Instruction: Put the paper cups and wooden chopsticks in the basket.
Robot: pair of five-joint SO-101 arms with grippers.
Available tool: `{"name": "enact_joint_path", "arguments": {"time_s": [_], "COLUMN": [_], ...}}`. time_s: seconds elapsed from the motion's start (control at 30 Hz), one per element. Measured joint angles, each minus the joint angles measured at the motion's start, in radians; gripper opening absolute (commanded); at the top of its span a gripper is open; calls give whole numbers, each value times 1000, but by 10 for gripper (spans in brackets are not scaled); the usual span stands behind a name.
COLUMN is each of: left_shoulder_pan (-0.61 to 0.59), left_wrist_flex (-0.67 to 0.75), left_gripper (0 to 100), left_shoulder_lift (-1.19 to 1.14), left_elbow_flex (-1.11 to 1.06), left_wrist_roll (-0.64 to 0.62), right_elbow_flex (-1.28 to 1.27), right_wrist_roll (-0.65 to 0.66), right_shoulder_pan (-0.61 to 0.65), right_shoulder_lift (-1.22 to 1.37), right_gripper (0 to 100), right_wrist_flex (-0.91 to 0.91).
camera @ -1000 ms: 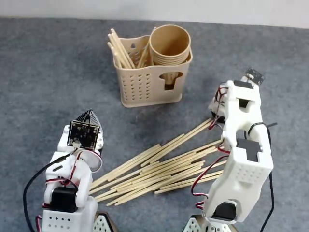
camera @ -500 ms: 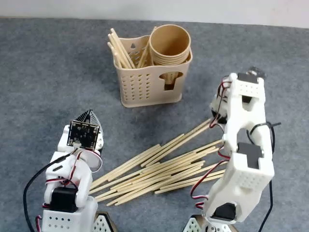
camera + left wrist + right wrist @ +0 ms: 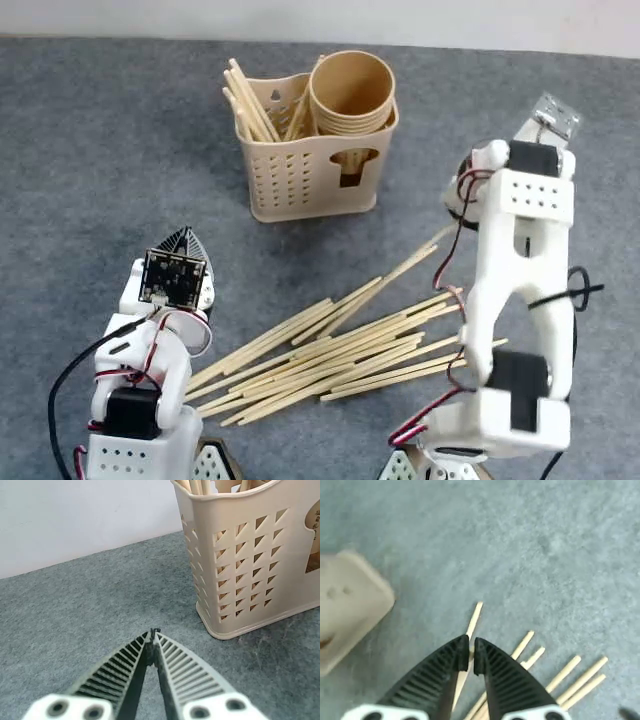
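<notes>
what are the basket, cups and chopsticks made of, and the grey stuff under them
Basket: looks like moulded plastic, beige and matte, with rows of cut-out holes.
Cups: likely paper, plain brown, matte, thin rims nested in a stack.
Chopsticks: pale bare wood or bamboo, no gloss.
Grey cover: seems felt or short carpet, fuzzy and mottled.

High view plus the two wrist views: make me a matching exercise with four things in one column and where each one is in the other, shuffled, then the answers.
Things
1. paper cups
2. loose chopsticks
3. left tool
4. right tool

Places or states
A. holding up a single chopstick
B. stacked inside the basket
C. shut, near the basket's holed wall
D. spread on the grey carpet between the two arms

Pairs: 1-B, 2-D, 3-C, 4-A
</notes>
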State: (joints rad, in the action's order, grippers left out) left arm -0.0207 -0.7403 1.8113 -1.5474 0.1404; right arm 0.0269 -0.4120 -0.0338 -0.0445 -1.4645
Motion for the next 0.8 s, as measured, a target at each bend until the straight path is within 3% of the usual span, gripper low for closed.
{"name": "enact_joint_path", "arguments": {"time_s": [0.8], "left_shoulder_pan": [0], "left_wrist_flex": [0], "left_gripper": [11], "left_shoulder_lift": [0], "left_elbow_flex": [0], "left_wrist_roll": [0], "right_elbow_flex": [0], "right_wrist_roll": [23], "right_shoulder_pan": [295], "right_shoulder_lift": [-598], "right_gripper": [5], "right_wrist_flex": [-66]}}
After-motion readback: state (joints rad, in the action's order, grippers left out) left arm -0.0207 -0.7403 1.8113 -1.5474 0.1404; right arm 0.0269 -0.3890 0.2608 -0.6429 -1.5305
